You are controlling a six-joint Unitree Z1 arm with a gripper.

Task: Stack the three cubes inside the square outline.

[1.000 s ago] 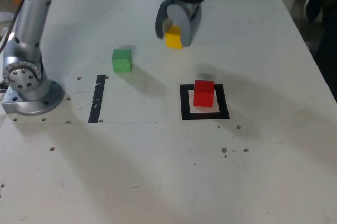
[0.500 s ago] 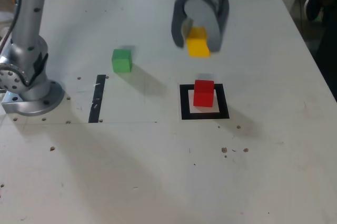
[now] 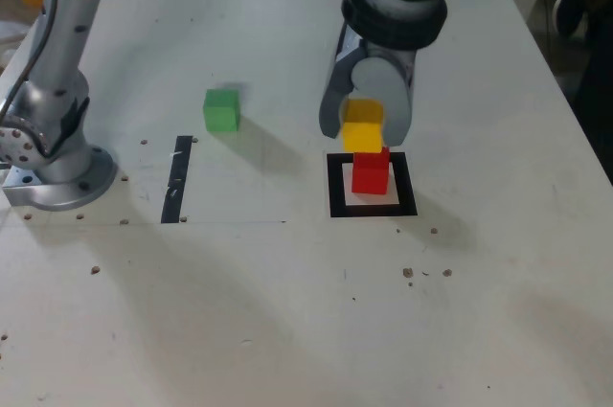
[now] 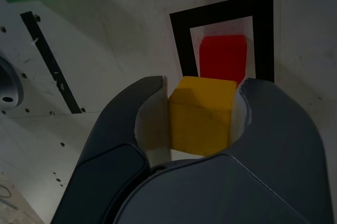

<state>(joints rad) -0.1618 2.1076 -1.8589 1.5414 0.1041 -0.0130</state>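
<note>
exterior: we're holding the small solid yellow cube (image 3: 362, 136) in the grey gripper (image 3: 365, 126), jaws clamped on it, hanging just above the red cube (image 3: 370, 173) inside the black tape square outline (image 3: 335, 185); green cube (image 3: 221, 110) well apart, loose | wrist: we're pinching the yellow cube's flat side faces, looks light, rigid, maybe slick

A: Exterior view's evenly bright, a bit soft and grainy. The worktop (image 3: 287, 311) carries broad soft shadows toward 5 o'clock.

B: Wrist view's dimmer, the tool (image 4: 202, 121) dark and underexposed up close, no glare.
</note>
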